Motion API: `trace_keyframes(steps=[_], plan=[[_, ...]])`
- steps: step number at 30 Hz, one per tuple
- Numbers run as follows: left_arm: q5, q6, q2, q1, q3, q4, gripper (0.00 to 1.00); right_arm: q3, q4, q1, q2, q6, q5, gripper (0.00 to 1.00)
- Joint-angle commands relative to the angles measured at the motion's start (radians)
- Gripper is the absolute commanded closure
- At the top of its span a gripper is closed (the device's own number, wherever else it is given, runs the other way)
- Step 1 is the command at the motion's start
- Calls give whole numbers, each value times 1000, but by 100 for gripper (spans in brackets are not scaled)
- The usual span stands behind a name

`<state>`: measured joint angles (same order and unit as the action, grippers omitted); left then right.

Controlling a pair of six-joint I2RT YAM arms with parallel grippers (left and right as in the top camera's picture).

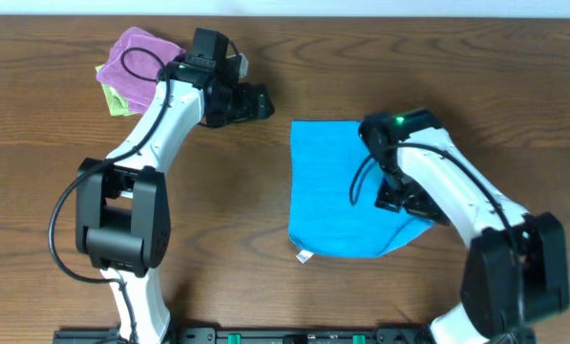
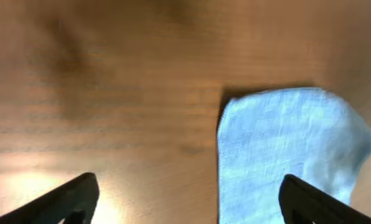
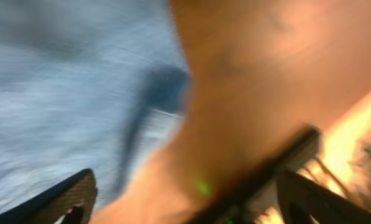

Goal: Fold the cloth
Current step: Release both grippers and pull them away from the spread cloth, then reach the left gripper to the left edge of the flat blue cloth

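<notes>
Under the right pincer (image 3: pixel 194 199), spread wide, the cloth (image 1: pixel 347 191) lay mostly flat on the counter (image 1: pixel 227 210). Left pincer (image 1: pixel 263 102), also spread, hovered near its corner, not touching. No finished fold evident; judged folding mostly undone.

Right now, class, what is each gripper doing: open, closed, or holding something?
Left gripper: open, holding nothing.
Right gripper: open at the edge of the cloth, holding nothing; the view is blurred.
</notes>
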<state>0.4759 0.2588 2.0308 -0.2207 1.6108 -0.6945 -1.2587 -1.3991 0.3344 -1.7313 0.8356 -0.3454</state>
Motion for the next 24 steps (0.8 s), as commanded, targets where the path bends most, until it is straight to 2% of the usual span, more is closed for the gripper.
trace_keyframes(steps=[1, 7, 17, 24], plan=[[83, -13, -34, 28, 22, -64, 5, 6, 69, -31, 122, -182, 129, 5], [136, -17, -34, 51, 22, -212, 5, 105, 130, -170, 316, -313, 275, 4], [211, -39, -34, 51, 19, -381, 4, 426, 267, -492, 652, -381, 616, 4], [270, -51, -34, 47, -32, -422, 5, 536, 293, -657, 745, -407, 771, 6]])
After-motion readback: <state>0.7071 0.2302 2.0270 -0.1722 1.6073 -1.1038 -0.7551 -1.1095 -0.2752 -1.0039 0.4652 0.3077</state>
